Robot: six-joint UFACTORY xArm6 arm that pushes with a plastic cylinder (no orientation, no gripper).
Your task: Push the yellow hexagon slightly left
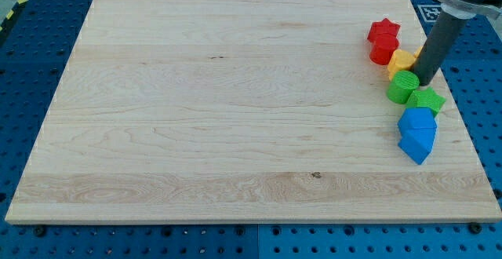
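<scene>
The yellow hexagon (401,61) lies near the board's right edge, partly hidden behind a green cylinder (403,87) and touching a red block (383,52). My tip (426,82) comes down just to the right of the yellow hexagon, touching or nearly touching it, and above a green star (426,100). The rod (438,47) rises to the view's top right.
A red star (383,31) sits on or just above the red block. A blue block (416,121) and another blue block (416,144) lie below the green star. The wooden board (220,110) ends close to the right of this cluster.
</scene>
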